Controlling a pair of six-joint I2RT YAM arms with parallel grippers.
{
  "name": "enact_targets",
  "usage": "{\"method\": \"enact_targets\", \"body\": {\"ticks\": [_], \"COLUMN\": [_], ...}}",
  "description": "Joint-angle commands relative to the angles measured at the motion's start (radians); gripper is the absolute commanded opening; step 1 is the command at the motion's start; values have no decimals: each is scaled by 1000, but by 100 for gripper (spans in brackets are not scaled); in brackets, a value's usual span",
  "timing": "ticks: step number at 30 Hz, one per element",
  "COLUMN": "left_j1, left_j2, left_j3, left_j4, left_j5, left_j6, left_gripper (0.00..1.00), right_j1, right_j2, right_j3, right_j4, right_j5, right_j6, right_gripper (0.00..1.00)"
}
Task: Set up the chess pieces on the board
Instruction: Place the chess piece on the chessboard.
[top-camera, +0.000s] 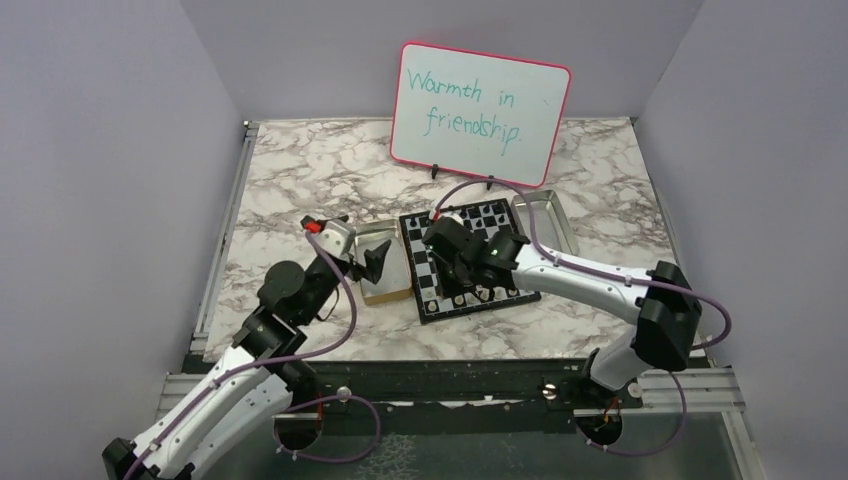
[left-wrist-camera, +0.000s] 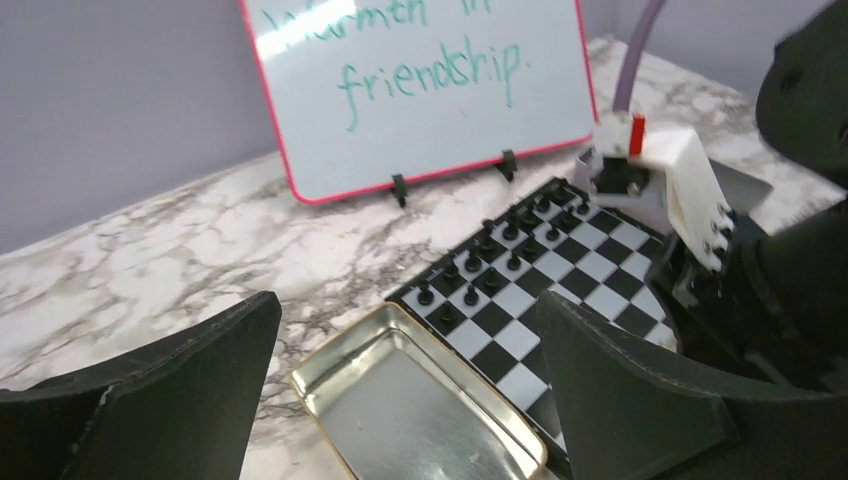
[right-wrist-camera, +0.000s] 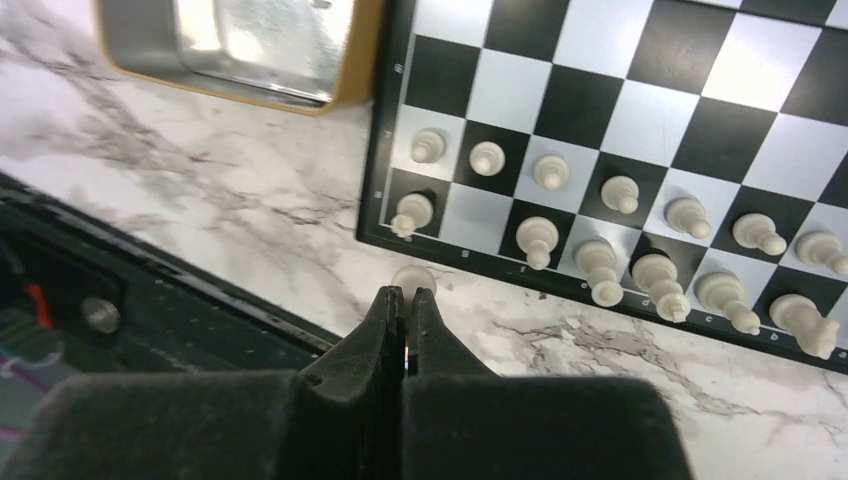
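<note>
left gripper (left-wrist-camera: 408, 330) jaws spread over tin (left-wrist-camera: 330, 375) left of board (left-wrist-camera: 600, 300), right gripper (right-wrist-camera: 404, 296) jaws pressed together, tips holding cream piece (right-wrist-camera: 413, 277) in the air

The white-and-black left arm (top-camera: 215, 395) reaches forward from the near left corner with its black jaws spread wide apart, while the matching right arm (top-camera: 570, 272) angles inward, wrist tipped down, black jaws pressed fully together.
</note>
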Motion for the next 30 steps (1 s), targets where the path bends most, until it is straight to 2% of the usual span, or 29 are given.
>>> {"method": "enact_targets", "body": {"ticks": [1,7,18,30], "left_j1": [-1,-1,-1,-1], "left_j2": [-132,-228,-145,-156], "left_j3": [-66,-99,-44,-52], "left_j4": [58,84,11,15], "left_j5": [-197,-258,-271,-272], "left_j6": [-12,22,23,25], "left_gripper": [99,99,99,99], "right_j1": [20,22,22,22], "right_j2": [64,139,227,253], "right_j3": [34,41,89,94], "right_j4": [-81,-68,-71,-82], "right_j5": [117,134,154,139], "right_j6": [31,38,17,21], "right_gripper": [1,1,1,1]}}
